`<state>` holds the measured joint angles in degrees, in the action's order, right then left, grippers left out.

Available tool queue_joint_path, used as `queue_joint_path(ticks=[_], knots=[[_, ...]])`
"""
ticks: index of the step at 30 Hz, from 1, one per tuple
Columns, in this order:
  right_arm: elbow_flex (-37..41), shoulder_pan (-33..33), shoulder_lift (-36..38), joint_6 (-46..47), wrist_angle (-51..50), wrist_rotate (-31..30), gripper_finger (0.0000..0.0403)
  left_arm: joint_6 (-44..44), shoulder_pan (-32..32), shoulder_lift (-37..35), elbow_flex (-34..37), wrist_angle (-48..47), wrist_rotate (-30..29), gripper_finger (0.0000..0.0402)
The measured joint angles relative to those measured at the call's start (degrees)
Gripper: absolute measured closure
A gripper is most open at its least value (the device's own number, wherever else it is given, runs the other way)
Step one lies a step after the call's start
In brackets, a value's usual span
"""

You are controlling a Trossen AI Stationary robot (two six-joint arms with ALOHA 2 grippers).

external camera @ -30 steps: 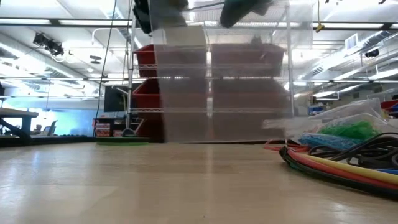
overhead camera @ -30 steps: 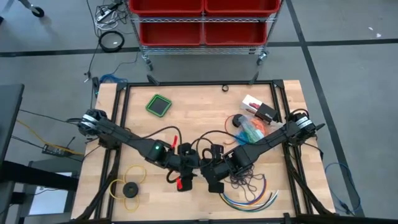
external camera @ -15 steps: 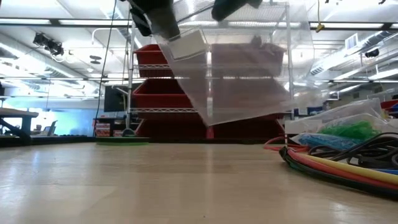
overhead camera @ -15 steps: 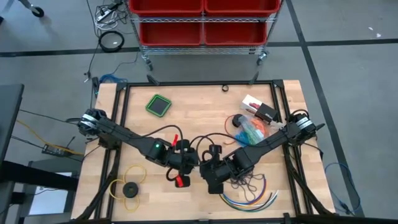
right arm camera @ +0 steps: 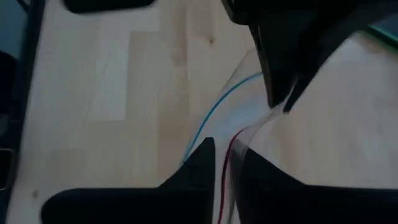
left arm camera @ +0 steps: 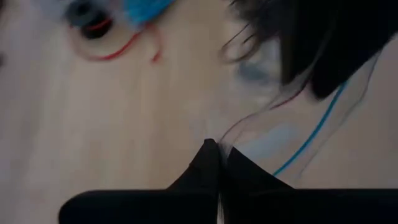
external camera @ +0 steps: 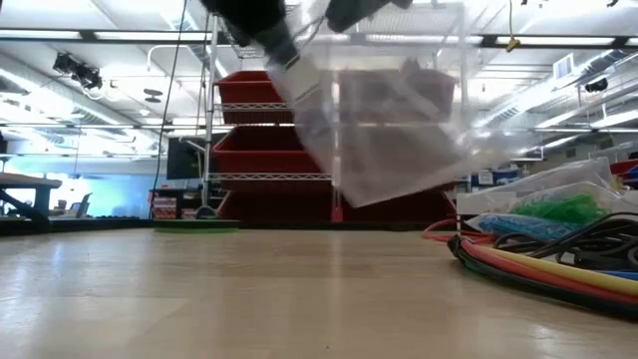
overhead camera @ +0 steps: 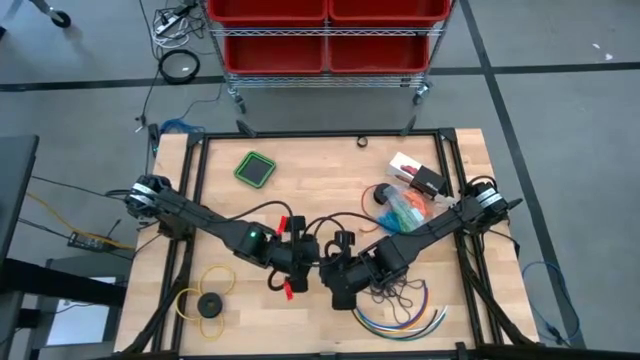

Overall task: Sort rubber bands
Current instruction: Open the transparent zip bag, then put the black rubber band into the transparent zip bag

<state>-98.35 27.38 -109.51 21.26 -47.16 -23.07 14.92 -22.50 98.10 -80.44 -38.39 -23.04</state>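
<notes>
Low in the centre of the high view, the left gripper (overhead camera: pixel 303 262) was clenched on a clear plastic bag (external camera: pixel 399 130)'s edge; the right gripper (overhead camera: pixel 330 272) pinched its zip strip, fingers slightly parted. Bag-opening was under way. Rubber bands (overhead camera: pixel 402 208) lay right of centre. Next likely: spreading the mouth.

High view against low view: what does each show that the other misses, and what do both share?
Only the high view shows the yellow ring and both arms meeting at the table's middle, left gripper beside right gripper.

Only the low view shows the clear plastic bag hanging tilted above the table, and the room behind.

Both show the red bins, the wooden table and the coloured cables.
</notes>
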Motion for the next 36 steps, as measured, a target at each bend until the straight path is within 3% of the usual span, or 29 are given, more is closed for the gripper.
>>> queue_joint_path(ticks=[9, 22, 36], knots=[[0.0, 1.6, 0.0, 3.8, -2.2, -8.7, 0.0299, 0.9, -0.9, 0.0, 0.0, -8.7, -8.0, 0.0400], [0.0, 6.1, 0.0, 13.0, -5.2, -22.2, 0.0296, 1.7, -1.5, 2.0, 0.4, -8.4, -16.5, 0.0401], [10.5, 11.7, 0.0, 32.1, -6.0, -22.7, 0.0296, 6.2, -2.3, 2.2, 22.6, 24.2, -13.1, 0.0401]])
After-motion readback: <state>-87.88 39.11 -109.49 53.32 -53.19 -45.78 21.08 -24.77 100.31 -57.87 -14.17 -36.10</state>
